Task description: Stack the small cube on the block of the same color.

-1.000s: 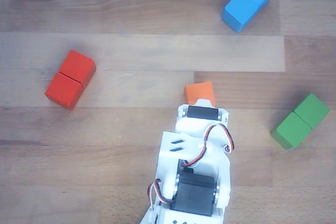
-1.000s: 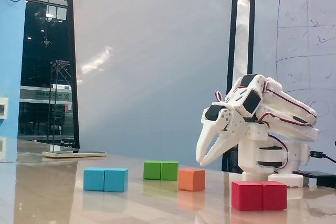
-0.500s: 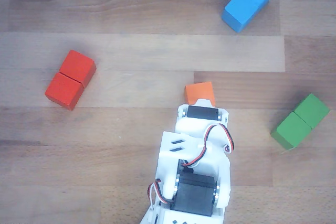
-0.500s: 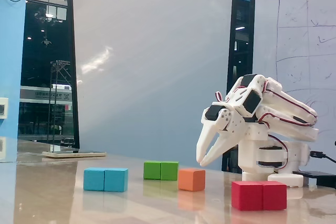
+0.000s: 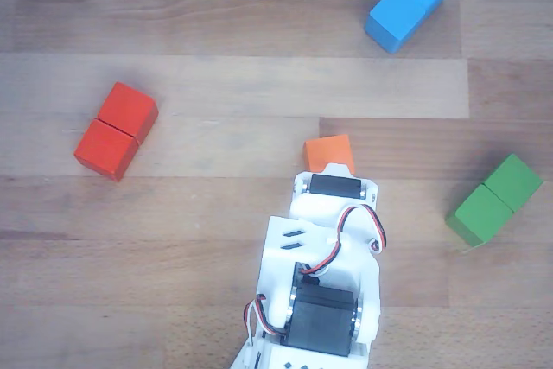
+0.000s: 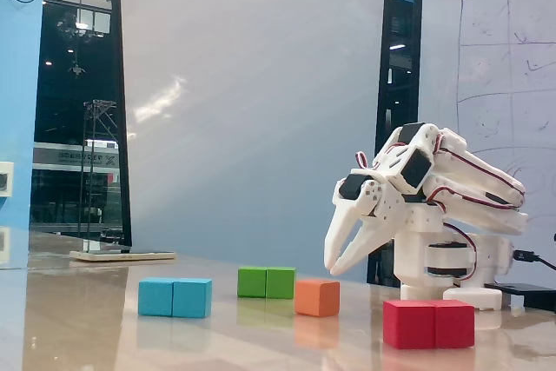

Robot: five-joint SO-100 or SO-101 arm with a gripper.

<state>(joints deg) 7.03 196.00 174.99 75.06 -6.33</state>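
Observation:
The small cube point(image 5: 328, 153) is orange and lies on the wooden table, its near edge tucked under the arm's white wrist point(image 5: 333, 192) in the other view. In the fixed view the same cube point(image 6: 317, 297) sits just below and left of my gripper point(image 6: 333, 268). The fingertips point down, close together, with nothing between them, and hang above the table. The red two-cube block point(image 5: 116, 130) lies far to the left in the other view, and at the front right point(image 6: 429, 323) in the fixed view. From above, the fingers themselves are hidden under the wrist.
A blue two-cube block point(image 5: 408, 3) lies at the top right and a green one point(image 5: 494, 200) at the right edge of the other view. In the fixed view the blue block point(image 6: 175, 297) and the green block point(image 6: 267, 282) stand left of the cube. The arm's base point(image 6: 452, 262) is at the right.

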